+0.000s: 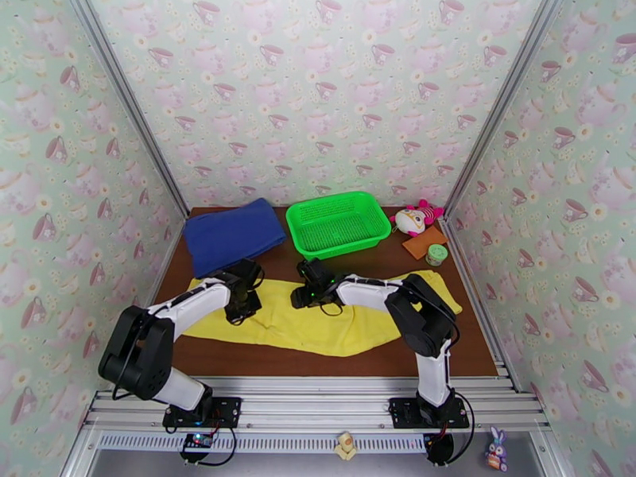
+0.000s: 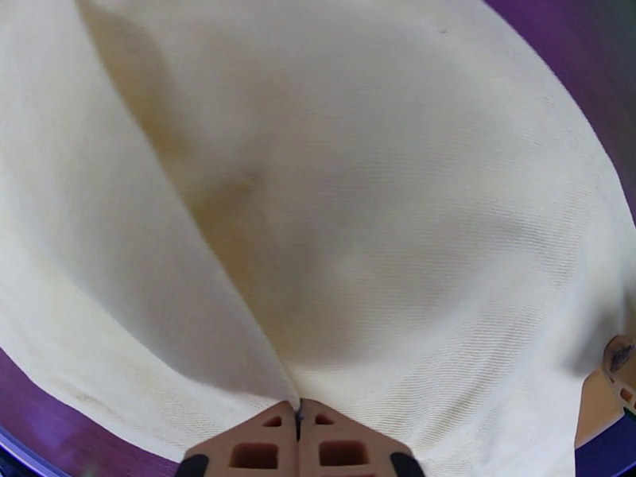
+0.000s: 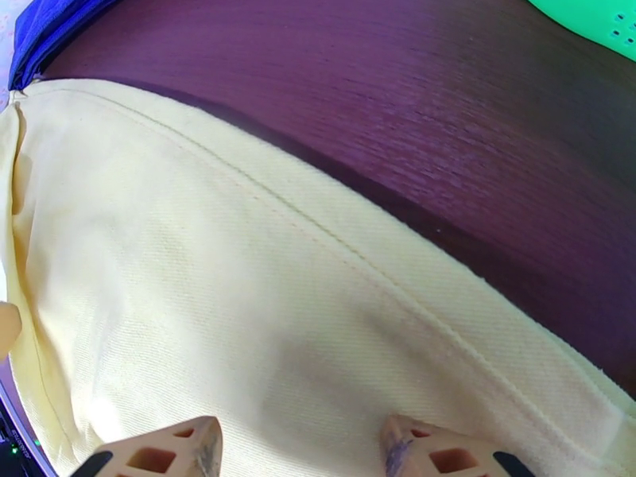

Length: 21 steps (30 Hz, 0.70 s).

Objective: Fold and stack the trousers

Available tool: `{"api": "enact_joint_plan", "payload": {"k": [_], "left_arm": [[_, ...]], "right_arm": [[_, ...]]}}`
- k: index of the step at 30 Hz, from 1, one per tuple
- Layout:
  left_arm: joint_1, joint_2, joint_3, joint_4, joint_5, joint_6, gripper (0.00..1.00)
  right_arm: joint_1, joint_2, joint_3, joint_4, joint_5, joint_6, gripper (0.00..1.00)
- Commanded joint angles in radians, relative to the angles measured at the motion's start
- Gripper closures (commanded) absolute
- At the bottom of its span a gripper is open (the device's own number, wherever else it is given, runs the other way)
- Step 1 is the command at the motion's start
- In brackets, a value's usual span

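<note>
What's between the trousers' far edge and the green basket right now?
Bare table: in the right wrist view a strip of dark wood runs between the trousers and the green basket, nothing on it.

The trousers [image 1: 334,323] lie across the middle of the desk [image 1: 278,359], from near its left edge almost to its right edge. Behind them, a folded cloth [image 1: 232,234] sits at the back left corner, a basket [image 1: 342,246] beside it mid-back, a plush toy [image 1: 415,219] at the back right corner, a jar [image 1: 436,254] before it.
</note>
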<state>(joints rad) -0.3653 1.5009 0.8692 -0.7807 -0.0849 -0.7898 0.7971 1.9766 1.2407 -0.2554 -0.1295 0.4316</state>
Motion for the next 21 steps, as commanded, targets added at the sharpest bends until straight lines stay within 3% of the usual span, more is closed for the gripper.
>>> {"api": "enact_joint_plan", "payload": {"k": [1,12,16,17,18,19,21], "left_arm": [[0.002,-0.12,-0.046,-0.088,-0.035,-0.052,1.0],[-0.031,-0.471,-0.31,-0.193,-0.1,-0.327,1.0],[-0.058,-0.679,-0.39,-0.232,-0.16,-0.439,1.0],[-0.055,-0.724,-0.399,-0.245,-0.175,-0.448,0.96],[-0.049,-0.766,-0.405,-0.251,-0.19,-0.447,0.76],[-0.038,-0.792,-0.407,-0.239,-0.192,-0.425,0.06],[-0.023,-0.809,-0.397,-0.165,-0.181,-0.343,0.0]], "right_arm": [[-0.004,-0.006,-0.027,-0.026,-0.01,-0.013,0.43],[-0.032,0.013,-0.036,-0.016,-0.022,0.001,0.43],[-0.043,0.033,-0.037,-0.007,-0.029,0.006,0.43],[-0.045,0.039,-0.037,-0.005,-0.034,0.007,0.43],[-0.047,0.046,-0.037,-0.003,-0.038,0.009,0.43],[-0.047,0.05,-0.035,0.0,-0.041,0.01,0.43],[-0.049,0.054,-0.038,0.008,-0.039,0.013,0.43]]}}
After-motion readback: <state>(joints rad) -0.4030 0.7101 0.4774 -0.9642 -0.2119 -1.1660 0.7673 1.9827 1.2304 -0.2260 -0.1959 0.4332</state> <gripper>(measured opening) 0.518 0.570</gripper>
